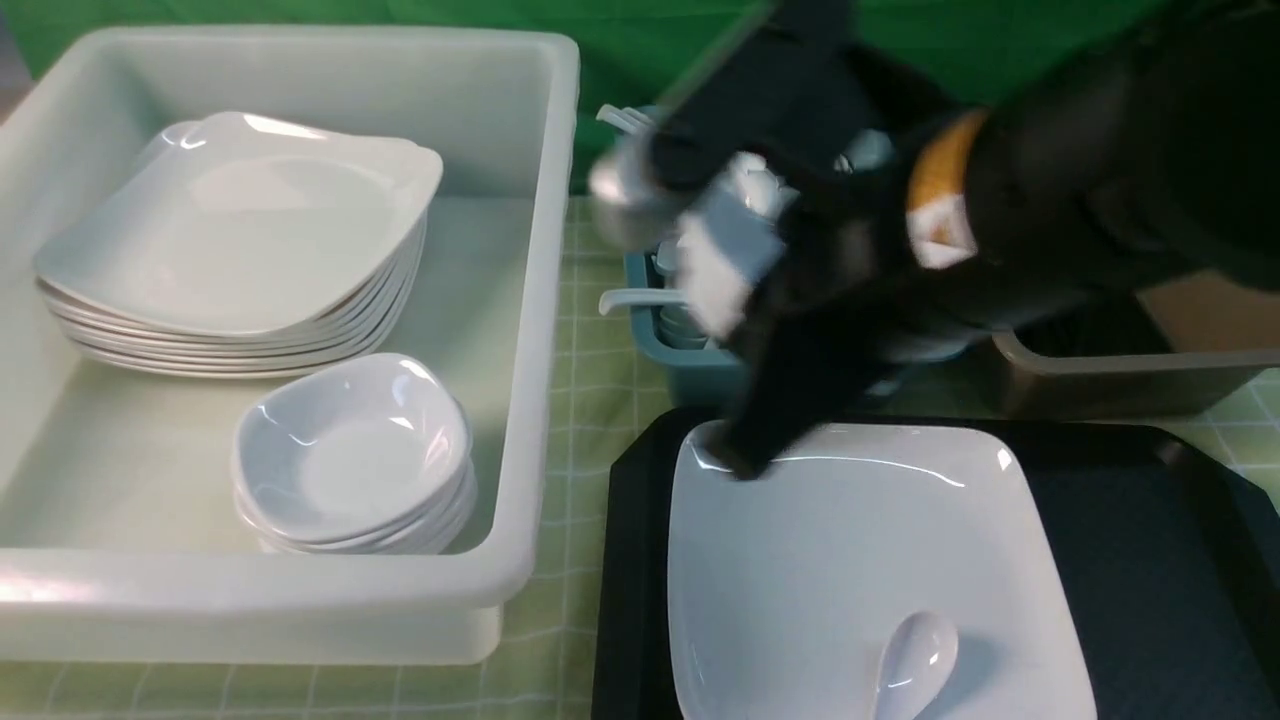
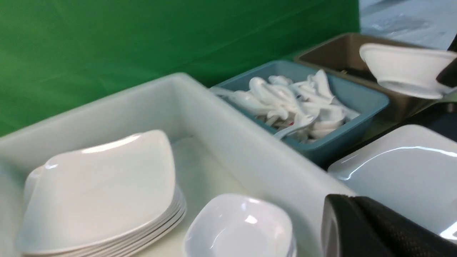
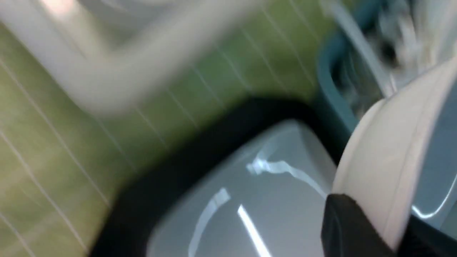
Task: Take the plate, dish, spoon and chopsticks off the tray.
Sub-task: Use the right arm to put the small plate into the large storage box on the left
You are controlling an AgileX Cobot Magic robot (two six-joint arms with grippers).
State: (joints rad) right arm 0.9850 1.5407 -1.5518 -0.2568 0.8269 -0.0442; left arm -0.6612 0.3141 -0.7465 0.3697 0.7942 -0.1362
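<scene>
R pincer [image 3: 387, 233] clenched on rim of small white dish [image 2: 403, 69]; dish up in air, clear of plate [image 1: 860, 560] below. L pincer [image 2: 371, 228] clenched, high above table. Plate sits on tray [image 1: 1150, 560]; spoon [image 1: 915, 665] lies in plate, nr its near edge. Surface: green checked cloth [image 1: 590, 380], green backdrop [image 1: 620, 50] behind. Teal bin [image 2: 357, 107] w/ white spoons, brown bin [image 1: 1130, 385] beyond tray. Plate glossy, square, rounded corners; tray black, textured. R arm blurred.
</scene>
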